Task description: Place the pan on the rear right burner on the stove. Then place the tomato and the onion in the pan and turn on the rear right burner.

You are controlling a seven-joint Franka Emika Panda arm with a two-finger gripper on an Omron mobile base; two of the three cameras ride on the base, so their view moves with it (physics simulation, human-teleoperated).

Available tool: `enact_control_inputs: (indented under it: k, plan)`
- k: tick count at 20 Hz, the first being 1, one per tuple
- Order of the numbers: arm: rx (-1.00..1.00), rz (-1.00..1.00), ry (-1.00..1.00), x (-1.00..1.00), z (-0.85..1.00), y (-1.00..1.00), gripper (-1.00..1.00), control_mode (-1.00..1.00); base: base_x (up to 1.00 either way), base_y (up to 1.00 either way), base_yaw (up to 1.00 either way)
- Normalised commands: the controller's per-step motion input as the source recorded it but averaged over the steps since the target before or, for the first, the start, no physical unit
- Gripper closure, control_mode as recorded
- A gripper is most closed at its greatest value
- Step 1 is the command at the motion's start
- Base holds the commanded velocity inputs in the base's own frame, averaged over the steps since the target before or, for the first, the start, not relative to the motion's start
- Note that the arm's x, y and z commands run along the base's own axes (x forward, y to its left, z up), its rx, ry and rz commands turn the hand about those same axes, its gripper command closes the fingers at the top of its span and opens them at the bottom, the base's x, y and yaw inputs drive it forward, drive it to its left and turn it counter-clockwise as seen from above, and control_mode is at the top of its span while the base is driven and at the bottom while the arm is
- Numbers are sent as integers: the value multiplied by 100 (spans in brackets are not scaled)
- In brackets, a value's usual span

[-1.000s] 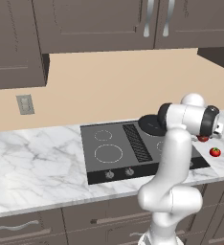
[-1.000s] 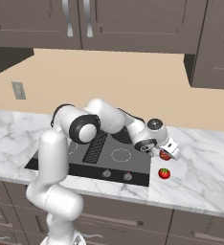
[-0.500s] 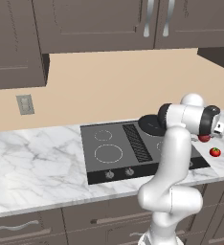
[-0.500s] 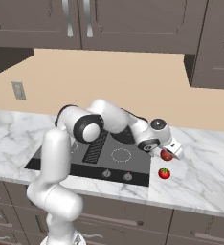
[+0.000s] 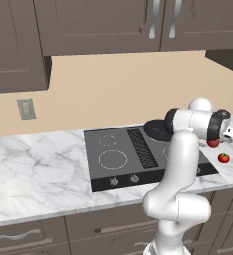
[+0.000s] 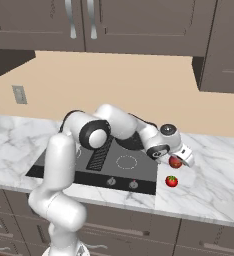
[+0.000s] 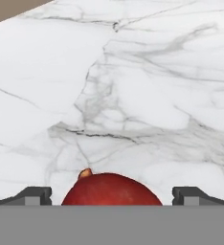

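- left base view: no writing is showing that can be read. the black pan [image 5: 157, 129] is sitting at the rear right of the dark stove [image 5: 113, 160], partly behind the arm. the bright red tomato [image 5: 223, 158] with its green top is lying on the marble counter [image 5: 39, 169] right of the stove; the duller onion [image 5: 213, 143] is peeking out under the hand.
- right base view: the gripper [image 6: 181, 159] is hanging over the onion [image 6: 175, 162], tomato [image 6: 172, 181] just in front of it.
- hand view: the jaws are standing wide apart, the dark red onion [image 7: 112, 190] sitting between the fingertips [image 7: 35, 195], touching neither.
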Motion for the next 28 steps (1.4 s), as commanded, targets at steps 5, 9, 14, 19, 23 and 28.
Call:
enact_control_inputs:
  k: [5, 9, 14, 19, 23, 28]
  plan:
    - [0, 0, 3, 0, -14, 0, -100, -100, 0, 0, 0]
    - [0, -3, 11, -9, -26, 7, -100, -100, 0, 0, 0]
    - [0, -5, 15, -8, -39, 19, -100, -100, 0, 0, 0]
    - [0, -3, 9, 0, -47, 19, -100, -100, 0, 0, 0]
    - [0, -5, 10, -5, -49, 18, 100, -100, 0, 0, 0]
    - [2, -7, 3, -39, -55, -1, 100, -100, 0, 0, 0]
